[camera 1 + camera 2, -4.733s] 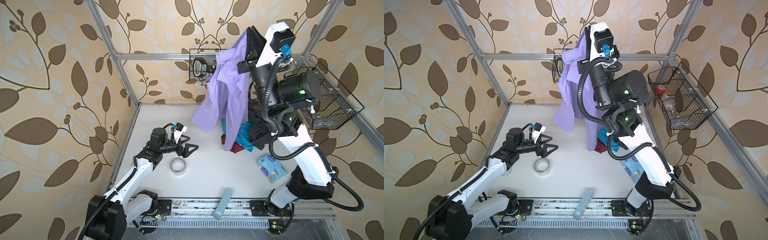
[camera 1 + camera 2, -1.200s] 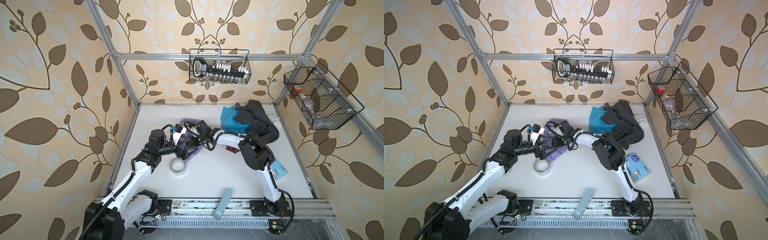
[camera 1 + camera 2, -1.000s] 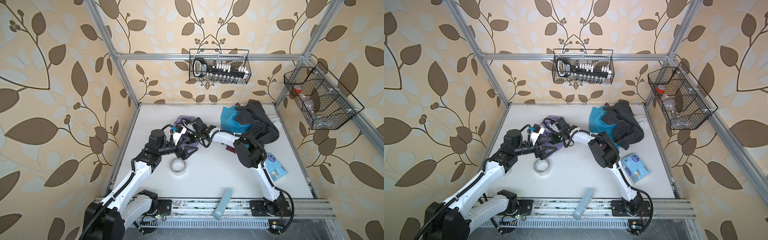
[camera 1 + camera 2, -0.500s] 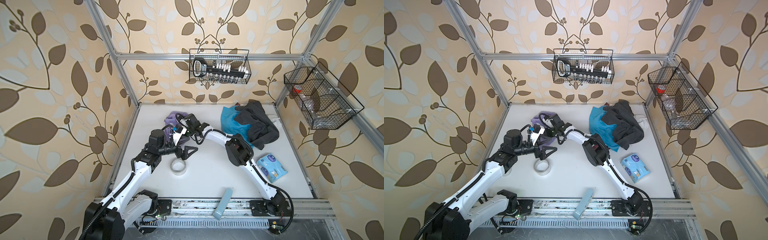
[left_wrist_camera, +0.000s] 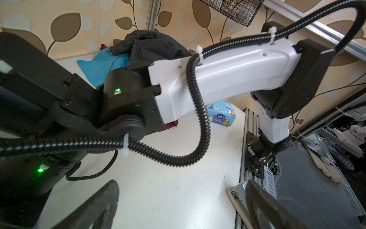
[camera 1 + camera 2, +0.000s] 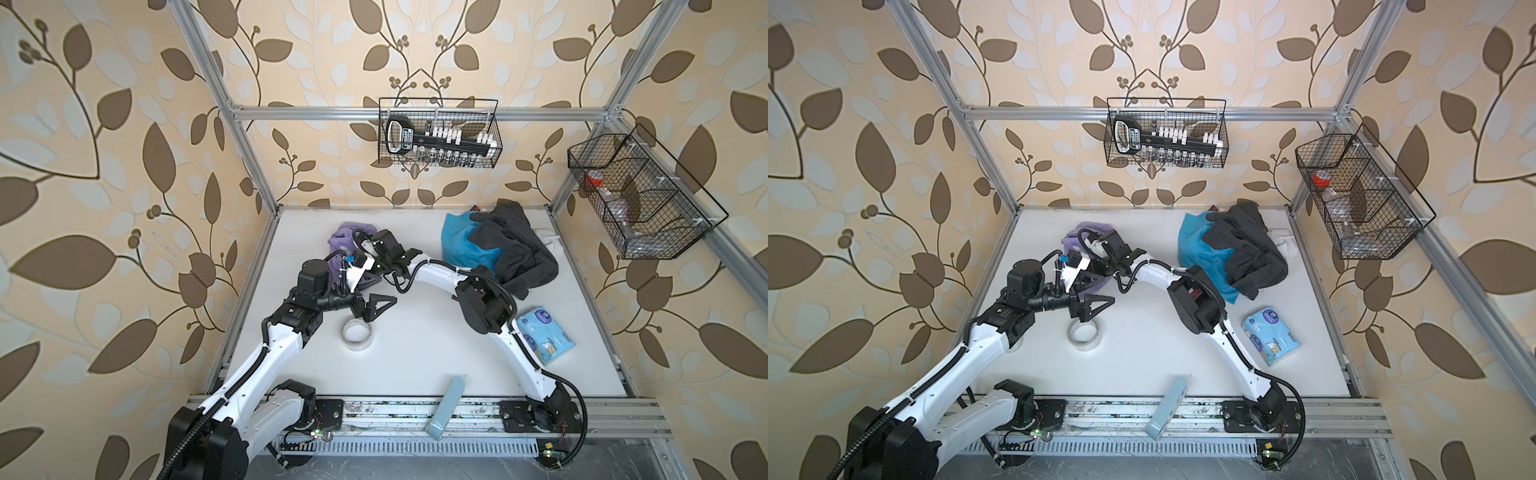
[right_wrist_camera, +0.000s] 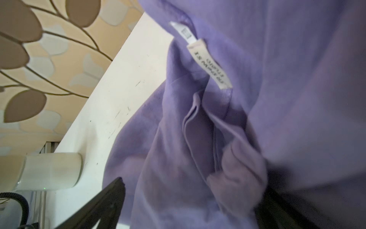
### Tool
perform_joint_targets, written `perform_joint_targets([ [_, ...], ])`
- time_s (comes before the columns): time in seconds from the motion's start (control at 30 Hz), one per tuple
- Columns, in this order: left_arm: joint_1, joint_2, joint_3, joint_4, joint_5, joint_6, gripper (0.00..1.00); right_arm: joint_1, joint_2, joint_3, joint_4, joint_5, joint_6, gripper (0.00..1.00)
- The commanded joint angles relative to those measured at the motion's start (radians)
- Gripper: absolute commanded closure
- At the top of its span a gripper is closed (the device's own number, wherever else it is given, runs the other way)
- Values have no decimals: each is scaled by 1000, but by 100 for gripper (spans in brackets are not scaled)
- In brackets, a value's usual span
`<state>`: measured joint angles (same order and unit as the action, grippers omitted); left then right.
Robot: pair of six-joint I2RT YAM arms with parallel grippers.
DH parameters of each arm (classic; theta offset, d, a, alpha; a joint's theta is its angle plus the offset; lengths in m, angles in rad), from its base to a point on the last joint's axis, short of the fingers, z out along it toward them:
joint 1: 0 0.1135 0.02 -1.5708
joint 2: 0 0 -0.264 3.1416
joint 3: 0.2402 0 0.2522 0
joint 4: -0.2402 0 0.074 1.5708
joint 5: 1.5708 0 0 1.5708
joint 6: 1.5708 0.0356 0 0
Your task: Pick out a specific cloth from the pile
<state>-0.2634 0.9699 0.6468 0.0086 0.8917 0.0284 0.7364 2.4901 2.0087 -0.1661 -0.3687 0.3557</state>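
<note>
So the right claw (image 7: 194, 188) is spread wide over the lavender shirt (image 6: 349, 232), well apart from the pile (image 6: 511, 245), drop-off step I'd say, next just lift clear.

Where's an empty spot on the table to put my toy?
Between the tape roll and the right arm it's bare. So is the back strip between the shirt and the pile. Crowded around the shirt: the left arm reaches there too.

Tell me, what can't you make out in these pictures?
Right gripper: in both top views, mostly under its own wrist and the left arm's camera.
White label on the thin lavender collared shirt: print blurred, right wrist view.
Maroon garment in the heap of clothes: left wrist view, mostly behind the right arm.
</note>
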Motion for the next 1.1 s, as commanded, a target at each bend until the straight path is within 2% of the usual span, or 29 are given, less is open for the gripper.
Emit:
perform_joint_targets([
  [0.0,-11,-33,2,6,50,27,1,-2,-135,-86,-2,88,-64,0],
  [0.23,-25,-61,-4,-4,34,37,1,-13,-339,-242,-75,232,-115,0],
  [0.33,-40,-79,-3,-18,-23,46,1,-32,-477,-367,-101,310,-143,0],
  [0.5,-110,-157,-4,-48,-347,45,1,-97,-795,-656,-97,471,-152,0],
  [0.63,-153,-219,-36,-32,-612,48,1,-175,-1031,-869,-72,514,-159,0],
  [0.7,-157,-236,-65,-3,-786,42,1,-232,-1163,-991,-27,546,-150,0],
  [0.8,-156,-229,-111,64,-1032,46,1,-319,-1348,-1182,99,570,-158,1],
  [0.9,-154,-179,-176,187,-1209,78,1,-386,-1507,-1364,283,606,-185,1],
  [1.0,-121,-93,-223,332,-1347,98,1,-436,-1577,-1514,469,634,-232,1],
  [1.07,-72,-19,-220,355,-1374,91,1,-454,-1574,-1583,581,680,-252,1],
])
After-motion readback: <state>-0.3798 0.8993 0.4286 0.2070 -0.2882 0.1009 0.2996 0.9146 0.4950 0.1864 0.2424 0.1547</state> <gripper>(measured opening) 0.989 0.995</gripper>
